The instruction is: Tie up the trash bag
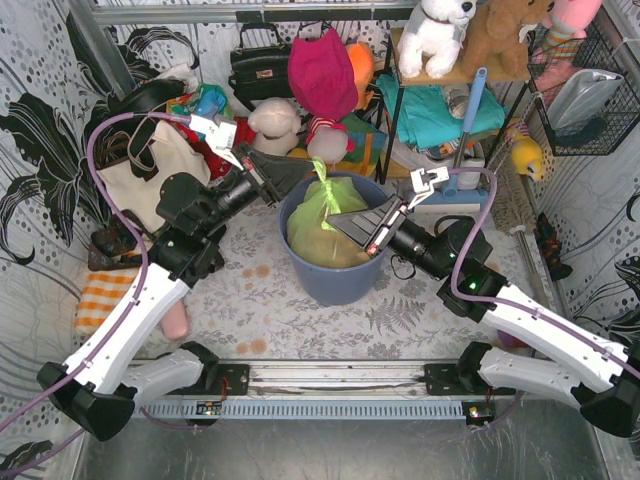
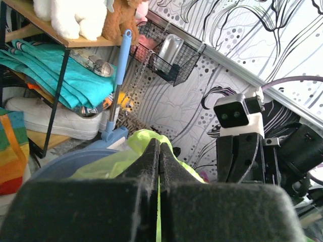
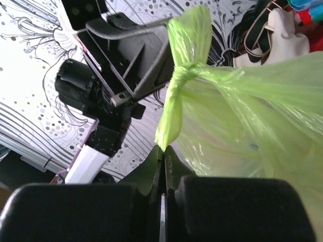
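Honestly, I'd pull both tails apart slowly and evenly to snug the knot [image 3: 182,75] without ripping the plastic (looks half-cinched), once the left pincer [image 2: 159,151] is clamped on the top tail of the trash bag [image 1: 318,225], which sits in the blue bin [image 1: 330,282] between them, with the right pincer [image 3: 162,151] pinched shut on its lower tail.

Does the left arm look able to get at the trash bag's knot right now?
Likely yes: left fingers are shut right beside the flap just above the knot, nothing between; right fingers hold the tail below.
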Tool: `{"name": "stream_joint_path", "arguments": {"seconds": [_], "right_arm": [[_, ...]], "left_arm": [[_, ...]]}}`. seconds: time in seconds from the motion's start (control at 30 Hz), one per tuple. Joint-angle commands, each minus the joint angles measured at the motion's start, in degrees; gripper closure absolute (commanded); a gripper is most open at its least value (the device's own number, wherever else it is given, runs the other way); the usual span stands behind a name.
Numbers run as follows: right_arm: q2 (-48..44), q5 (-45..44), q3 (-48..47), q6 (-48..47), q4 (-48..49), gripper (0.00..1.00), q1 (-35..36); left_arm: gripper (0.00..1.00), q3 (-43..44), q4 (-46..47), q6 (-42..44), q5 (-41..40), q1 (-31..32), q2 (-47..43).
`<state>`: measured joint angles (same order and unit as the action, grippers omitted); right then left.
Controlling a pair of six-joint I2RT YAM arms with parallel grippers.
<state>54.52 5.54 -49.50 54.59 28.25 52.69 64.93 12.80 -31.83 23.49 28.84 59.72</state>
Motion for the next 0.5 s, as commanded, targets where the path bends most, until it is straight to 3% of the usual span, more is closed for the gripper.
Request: {"name": "stream_joint_path", "arguments": {"seconds": [0.0,0.17,0.47], "right_arm": [[-1.7,2.9,-1.8,-1.2,-6.8,1.00,0.1],[-1.1,7.2,-4.0,-2.7,-15.4,1.00,0.1],[-6.7,4.0,-0.4,-2.6,-26.3,1.00,0.1]], "left_arm": [[1.00,3.2,-0.5,5.0,-3.8,-0.1,1.3],[1.00,3.5,0.1,6.5,-5.9,-0.1,2.4],[1.00,2.4,-6.6,10.0,-16.7,-0.1,2.0]]}}
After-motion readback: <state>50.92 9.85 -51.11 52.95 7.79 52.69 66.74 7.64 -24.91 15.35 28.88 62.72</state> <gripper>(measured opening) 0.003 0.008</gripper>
